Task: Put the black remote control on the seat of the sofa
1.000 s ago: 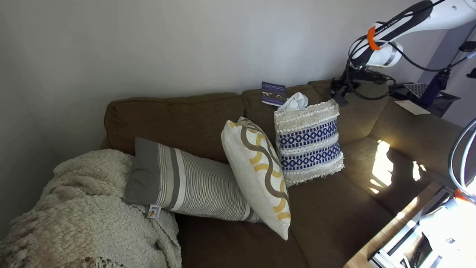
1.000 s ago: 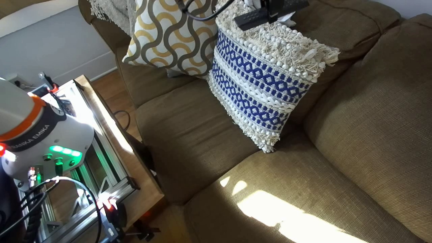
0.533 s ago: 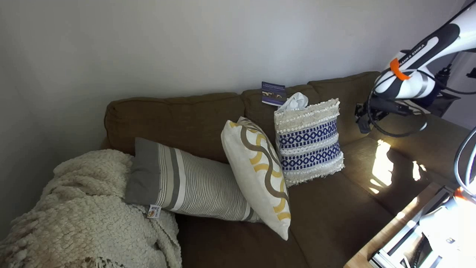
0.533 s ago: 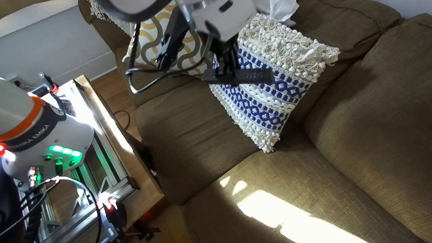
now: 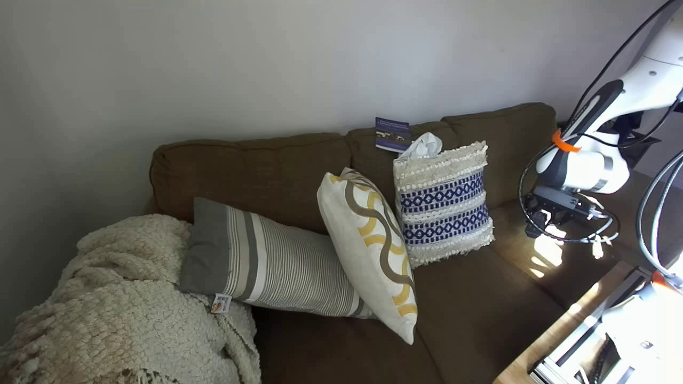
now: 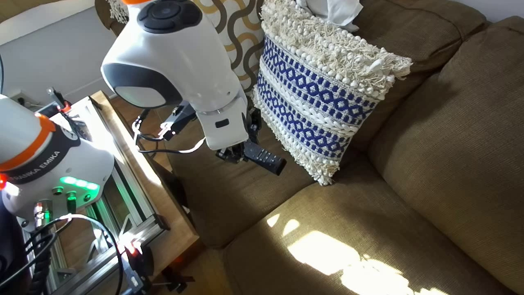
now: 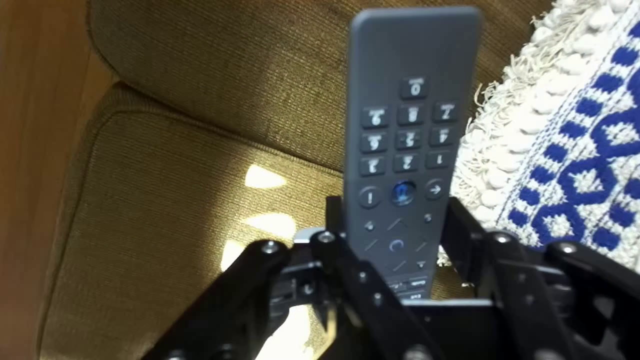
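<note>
Wrist view, left to right: the sofa seat [image 7: 145, 235] lies beneath the tool [image 7: 395, 220] and to its left. The black remote control [image 7: 410, 145] is clamped between the tool's two fingers [image 7: 462, 240], which bear on its long sides; the number keys project past the fingertips. A fringed blue-and-white throw pillow [image 7: 575, 170] stands to the right of the tool.

In an exterior view, the wooden tabletop [image 6: 174, 221] is at the tool's lower left. The remote slants down to the tool's right, above the seat, with a gap to the pillow.

Compared with the earlier frame, the tool sits lower in both exterior views. Tool and remote, previously overlapping the pillow's patterned face, are now clear of it.
</note>
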`<state>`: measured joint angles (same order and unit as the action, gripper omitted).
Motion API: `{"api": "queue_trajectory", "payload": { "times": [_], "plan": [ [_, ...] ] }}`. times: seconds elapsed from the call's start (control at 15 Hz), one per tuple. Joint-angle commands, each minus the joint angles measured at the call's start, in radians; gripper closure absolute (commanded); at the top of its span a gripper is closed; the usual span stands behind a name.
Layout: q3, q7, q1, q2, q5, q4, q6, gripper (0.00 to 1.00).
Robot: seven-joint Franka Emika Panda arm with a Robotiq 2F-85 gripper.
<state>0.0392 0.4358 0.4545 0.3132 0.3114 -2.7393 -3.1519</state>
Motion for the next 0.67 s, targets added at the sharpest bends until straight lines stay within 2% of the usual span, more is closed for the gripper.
{"api": "queue_trajectory", "payload": {
  "times": [0.0, 0.07, 0.13, 0.2, 0.27, 0.4, 0.53, 0.6],
  "plan": [
    [-0.011, 0.003, 0.015, 0.016, 0.002, 0.011, 0.0, 0.5],
    [-0.015, 0.005, 0.021, 0.024, 0.004, 0.017, 0.0, 0.75],
    [-0.015, 0.043, 0.0, 0.026, 0.029, 0.018, -0.046, 0.75],
    [-0.083, 0.08, 0.045, 0.054, 0.066, 0.052, -0.056, 0.75],
    [-0.073, 0.124, 0.019, 0.1, 0.084, 0.079, -0.084, 0.75],
    [-0.097, 0.189, 0.023, 0.189, 0.114, 0.152, -0.085, 0.75],
    [-0.067, 0.254, -0.01, 0.293, 0.133, 0.241, -0.076, 0.75],
    [-0.015, 0.296, -0.058, 0.359, 0.144, 0.296, -0.073, 0.75]
  ]
}}
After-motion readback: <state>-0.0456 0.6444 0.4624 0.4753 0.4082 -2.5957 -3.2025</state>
